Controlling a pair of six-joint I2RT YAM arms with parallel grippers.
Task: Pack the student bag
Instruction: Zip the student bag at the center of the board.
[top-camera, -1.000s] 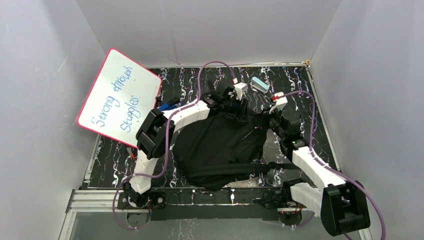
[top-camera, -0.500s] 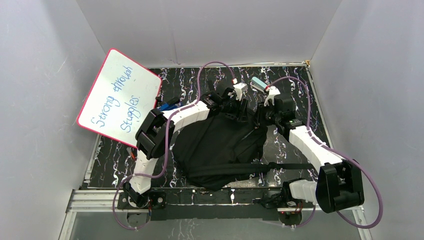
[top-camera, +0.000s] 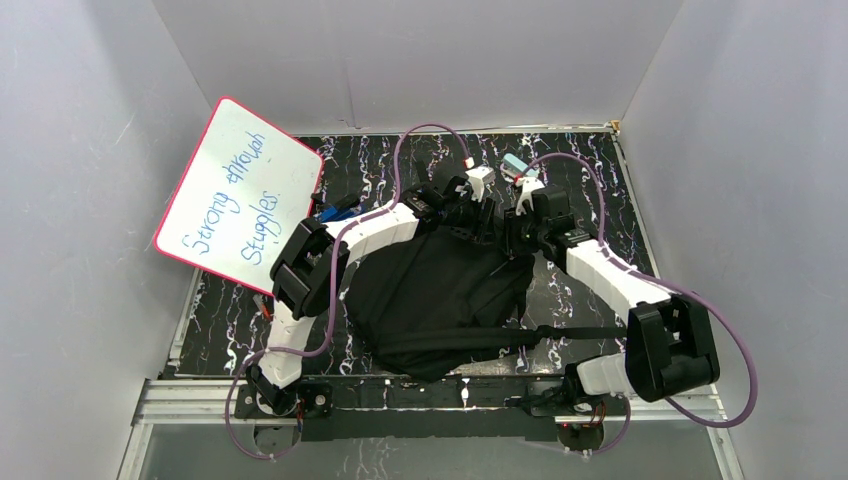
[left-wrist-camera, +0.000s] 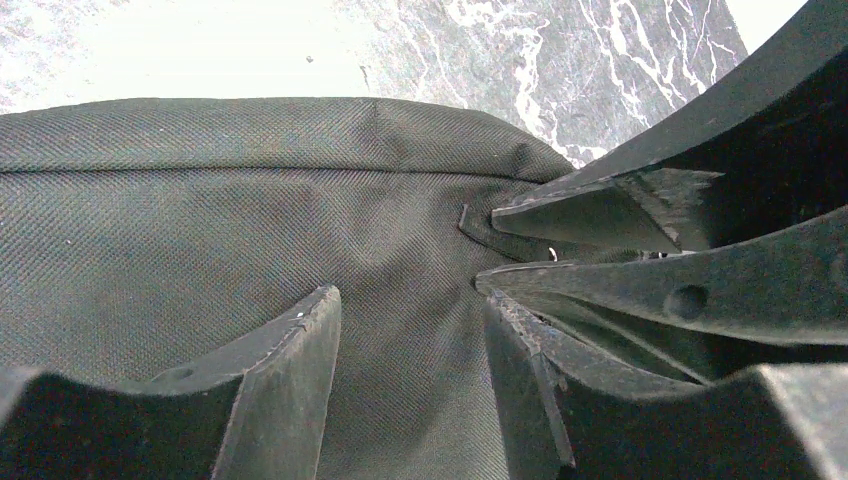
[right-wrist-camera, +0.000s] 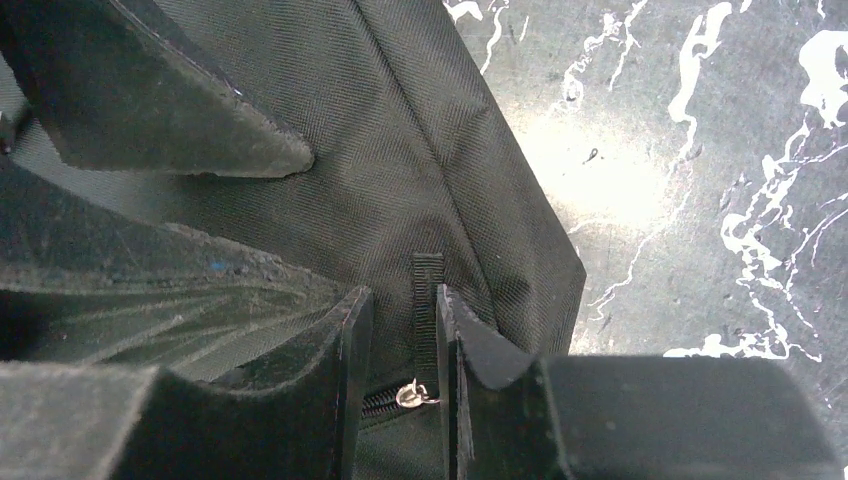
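right gripper (right-wrist-camera: 402, 295): fingers a narrow gap apart, clamped on nothing. a short black webbing tab (right-wrist-camera: 427, 285) on the bag shows in the gap. a small metal zipper pull (right-wrist-camera: 408, 395) sits low in the frame between the finger bases.

left gripper (left-wrist-camera: 408, 300): fingers well parted, holding nothing, poised over woven black fabric. the right gripper's two fingers (left-wrist-camera: 610, 215) enter from the right of that frame, tips just beside it.

student bag (top-camera: 430, 290): black, soft, lying flat on the bench (top-camera: 400, 160), centre to lower centre of the overhead frame. both grippers meet at its upper edge. one shoulder strap (top-camera: 500, 335) runs along its lower edge toward the right.

bench: black with white marbling.

whiteboard (top-camera: 238, 195): pink-edged, blue handwriting, propped at the upper left against the side wall (top-camera: 90, 200).

pale blue block (top-camera: 514, 163): small, on the bench, upper centre-right, just above the right wrist.

blue item (top-camera: 335, 210): partly hidden at the whiteboard's lower right edge; kind cannot be told.
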